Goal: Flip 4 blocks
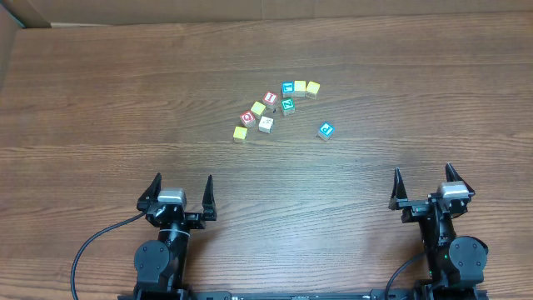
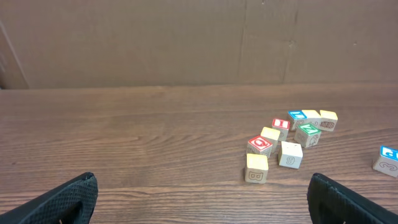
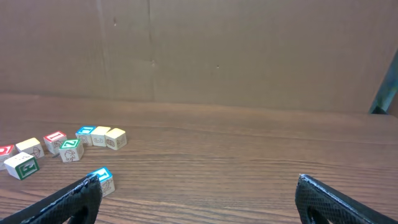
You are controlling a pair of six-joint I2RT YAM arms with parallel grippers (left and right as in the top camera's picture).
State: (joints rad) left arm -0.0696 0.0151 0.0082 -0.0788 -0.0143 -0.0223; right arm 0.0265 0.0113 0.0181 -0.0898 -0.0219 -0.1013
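Note:
Several small wooden letter blocks lie in a loose cluster on the table's far middle. Among them are a yellow block (image 1: 241, 132) (image 2: 257, 168), a whitish block (image 1: 266, 124) (image 2: 290, 154) and a green-faced block (image 1: 287, 106) (image 2: 308, 134) (image 3: 70, 149). A blue-faced block (image 1: 326, 131) (image 3: 101, 180) lies apart to the right. My left gripper (image 1: 182, 185) (image 2: 202, 205) and right gripper (image 1: 423, 177) (image 3: 199, 199) hang open near the front edge, well short of the blocks, with nothing between their fingers. In the right wrist view the blue-faced block sits just by the left fingertip (image 3: 81, 196).
Two red-faced blocks (image 1: 247, 117) (image 1: 270, 98), another blue-faced block (image 1: 288, 87) and cream ones (image 1: 312, 88) share the cluster. A brown cardboard wall (image 2: 199, 43) stands behind the table's far edge. Bare wood lies between the grippers and the blocks.

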